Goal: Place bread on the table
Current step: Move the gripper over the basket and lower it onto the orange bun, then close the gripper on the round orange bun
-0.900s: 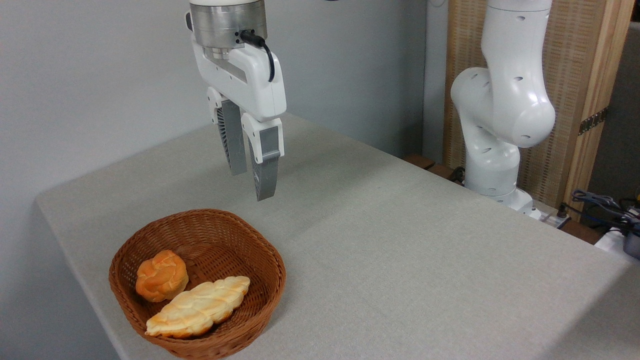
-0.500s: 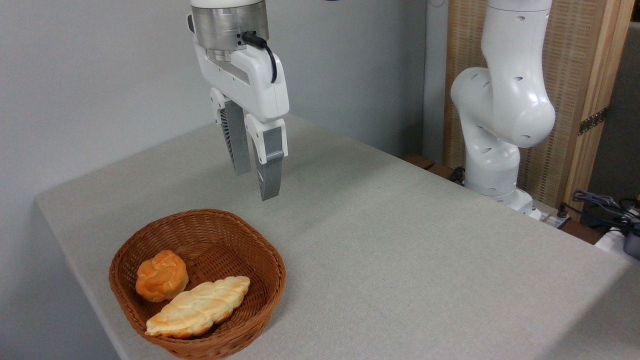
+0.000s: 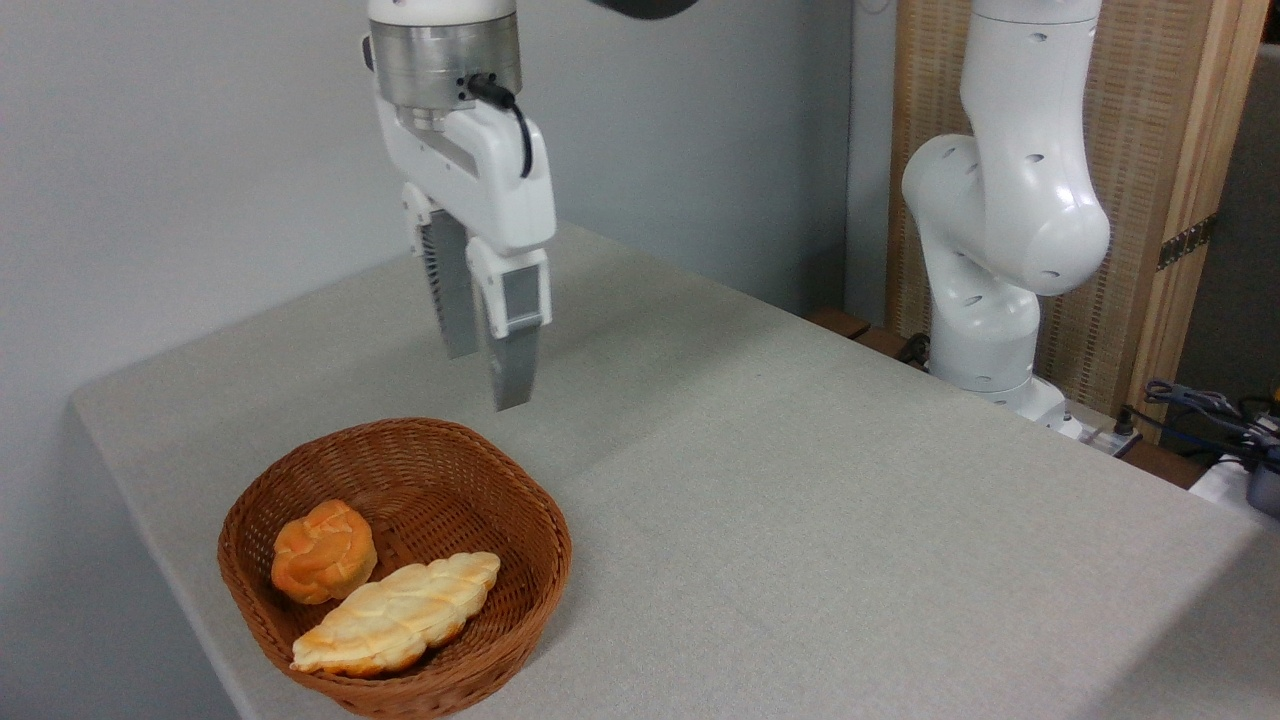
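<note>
- The bread (image 3: 323,551), a little round orange-golden bun with a knotted top, sits in the left part of the wicker basket (image 3: 520,515), down at the near-left corner of the table (image 3: 800,480).
- Right beside it, touching or very nearly so, lies a longer pale braided loaf (image 3: 397,613) that runs diagonally across the basket floor, with one end up against the front wall.
- The gripper (image 3: 484,378) hangs in the air above the cloth, just past the basket's far rim and a bit to the right of the bun. It's well clear of both breads.
- Its two grey fingers (image 3: 511,355) point straight down. From this angle one sits partly in front of the other, so the gap is hard to judge, but there looks to be a wide space between them and nothing is held there.
- A black cable (image 3: 510,110) loops off the metal wrist section above the white gripper body.
- On the right, the arm's white base (image 3: 985,330) stands just off the table's far edge, in front of a wooden panel (image 3: 1150,200).
- Some cables (image 3: 1200,410) are bunched at the far right edge.
</note>
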Robot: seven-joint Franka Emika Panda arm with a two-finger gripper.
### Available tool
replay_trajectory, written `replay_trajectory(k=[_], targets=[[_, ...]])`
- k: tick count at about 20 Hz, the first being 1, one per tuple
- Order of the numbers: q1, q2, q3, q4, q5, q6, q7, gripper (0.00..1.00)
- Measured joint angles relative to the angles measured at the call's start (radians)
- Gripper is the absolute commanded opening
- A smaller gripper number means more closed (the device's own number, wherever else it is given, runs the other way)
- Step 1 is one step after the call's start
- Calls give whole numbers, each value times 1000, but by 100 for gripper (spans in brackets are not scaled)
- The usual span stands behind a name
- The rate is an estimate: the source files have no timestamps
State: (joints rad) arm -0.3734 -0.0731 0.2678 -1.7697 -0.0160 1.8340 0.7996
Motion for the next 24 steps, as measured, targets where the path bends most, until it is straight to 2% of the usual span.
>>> replay_trajectory(k=[6,9,12,24], targets=[[-11,80,-12,-19,-18,211,1,100],[-36,128,-18,-19,-18,275,1,100],[-41,183,-38,-19,-18,341,1,100],[-43,330,-91,-19,-10,464,3,100]])
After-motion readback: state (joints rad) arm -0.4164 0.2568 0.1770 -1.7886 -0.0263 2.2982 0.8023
